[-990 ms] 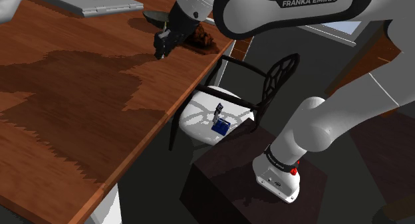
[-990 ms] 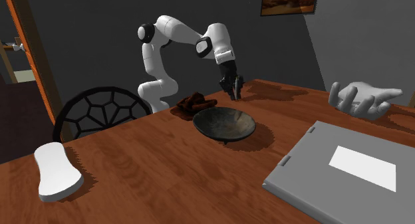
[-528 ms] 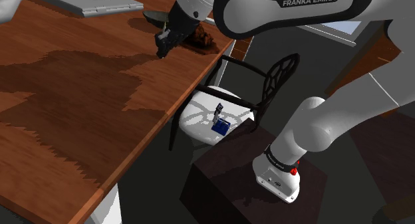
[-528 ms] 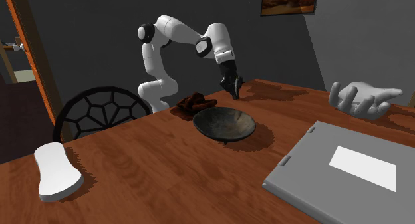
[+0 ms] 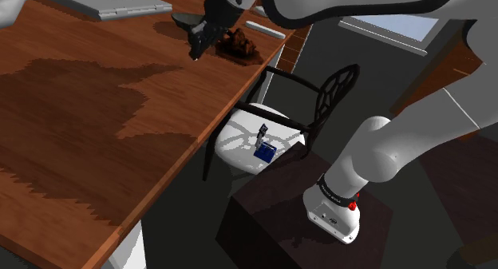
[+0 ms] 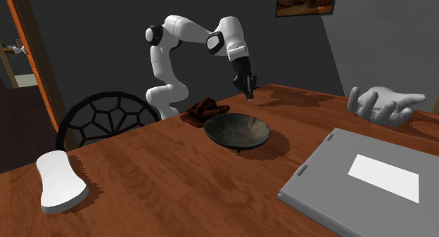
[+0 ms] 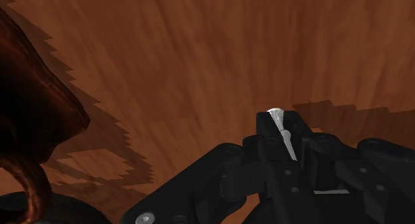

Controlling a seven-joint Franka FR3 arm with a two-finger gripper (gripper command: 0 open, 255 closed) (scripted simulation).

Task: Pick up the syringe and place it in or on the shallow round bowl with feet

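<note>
One closed grey laptop (image 6: pixel 359 176) lies nearest in the second exterior view, at the lower right of the wooden bench (image 6: pixel 162 193), with a white rectangle on its lid. At the near left of the bench lies a white oblong block (image 6: pixel 60 181). Beyond that edge stands a black chair (image 6: pixel 105 114) with a web-pattern back. In the shoulder view the white seat of the chair carries a small blue box (image 5: pixel 265 153).

In the middle of the bench stands the shallow dark bowl (image 6: pixel 238 130) on small feet. Its inside shows its own mottled dark surface, and the syringe is not yet in it. Just behind the bowl, toward this view's left, lies a reddish-brown crumpled lump (image 6: pixel 204 107). A white model of a hand (image 6: pixel 385 103) rests at the far right of the bench.

Beyond the bowl the black gripper (image 6: pixel 247 88) hangs above the bench, apart from the bowl's rim. In the wrist view its fingers (image 7: pixel 266 133) are closed on the syringe (image 7: pixel 286 137), a thin white thing whose rounded end sticks out at the fingertips. It is held off the bench, and the gripper's shadow falls on the wood below.

Farthest stand the white arm (image 6: pixel 176 53), the grey wall and a framed picture (image 6: pixel 304 0).
</note>
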